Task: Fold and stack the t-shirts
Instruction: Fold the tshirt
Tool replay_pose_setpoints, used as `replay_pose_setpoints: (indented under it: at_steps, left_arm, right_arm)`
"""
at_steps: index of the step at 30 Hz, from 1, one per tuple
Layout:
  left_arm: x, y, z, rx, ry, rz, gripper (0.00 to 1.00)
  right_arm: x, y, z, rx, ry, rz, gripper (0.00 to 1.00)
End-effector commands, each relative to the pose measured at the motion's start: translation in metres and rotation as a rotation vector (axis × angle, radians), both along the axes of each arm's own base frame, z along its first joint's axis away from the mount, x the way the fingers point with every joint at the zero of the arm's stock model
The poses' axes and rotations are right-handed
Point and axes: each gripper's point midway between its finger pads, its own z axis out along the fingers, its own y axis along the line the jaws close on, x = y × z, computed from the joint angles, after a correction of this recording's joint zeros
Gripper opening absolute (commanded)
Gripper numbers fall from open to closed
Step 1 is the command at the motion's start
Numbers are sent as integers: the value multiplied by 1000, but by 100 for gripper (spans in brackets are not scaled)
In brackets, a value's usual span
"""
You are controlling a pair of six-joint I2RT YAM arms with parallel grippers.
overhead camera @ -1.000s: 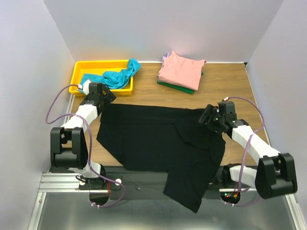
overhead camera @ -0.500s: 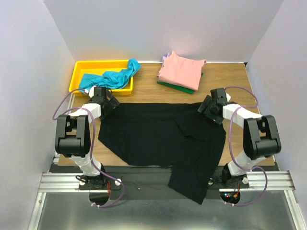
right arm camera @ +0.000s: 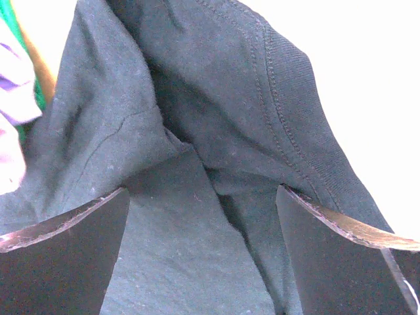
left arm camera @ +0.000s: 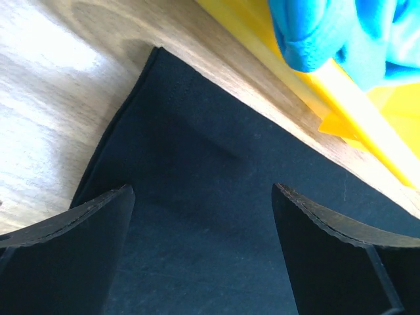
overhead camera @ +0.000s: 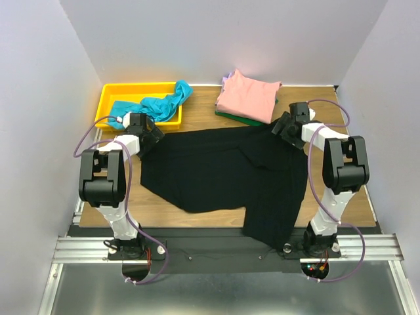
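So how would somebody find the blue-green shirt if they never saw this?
Find the yellow bin at the far left corner of the wooden table. The teal shirt is bunched inside, spilling over its right rim. No other shirt is in a bin.

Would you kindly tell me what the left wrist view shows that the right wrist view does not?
Only the left wrist view shows the yellow bin and the teal shirt draped over its rim. Only the right wrist view shows slivers of green cloth and lavender cloth at its left edge. Both show the black shirt lying beneath an open left pincer or right pincer.
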Motion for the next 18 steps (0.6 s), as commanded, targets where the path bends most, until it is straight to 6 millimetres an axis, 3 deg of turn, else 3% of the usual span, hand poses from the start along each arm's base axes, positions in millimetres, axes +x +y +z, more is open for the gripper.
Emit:
replay_pose_setpoints:
  at_steps: [1, 3, 5, 7, 8, 10, 11, 12, 14, 15, 18]
  left_arm:
    - [-7, 14, 6, 46, 32, 60, 98]
    - [-13, 16, 18, 56, 15, 70, 98]
    - [-24, 23, 33, 75, 3, 117, 98]
    - [-41, 31, 38, 111, 27, 161, 98]
    - [-46, 29, 51, 110, 0, 178, 98]
    - [-63, 29, 63, 135, 6, 191, 98]
    - [-68, 17, 65, 138, 5, 175, 98]
    - [-78, 15, 63, 157, 16, 177, 98]
    - [-93, 0, 64, 169, 29, 143, 98]
    - [-101, -19, 59, 173, 39, 91, 98]
    - [-117, -50, 51, 169, 71, -20, 98]
  right_arm:
    - [-6, -4, -4, 15, 21, 3, 100]
    - [-13, -3, 4, 15, 9, 5, 100]
    - [-19, -4, 34, 13, -54, 17, 100]
    - [-33, -3, 43, 13, -68, 35, 100]
    - [-39, -3, 67, 13, -126, 37, 100]
    - [-59, -6, 69, 13, -129, 27, 100]
    - [-67, -5, 87, 21, -177, 24, 100]
    - [-76, -5, 91, 28, -183, 19, 100]
    - [-101, -6, 77, 38, -155, 2, 100]
    - [-112, -6, 87, 53, -190, -8, 100]
    - [-140, 0, 71, 96, -166, -5, 100]
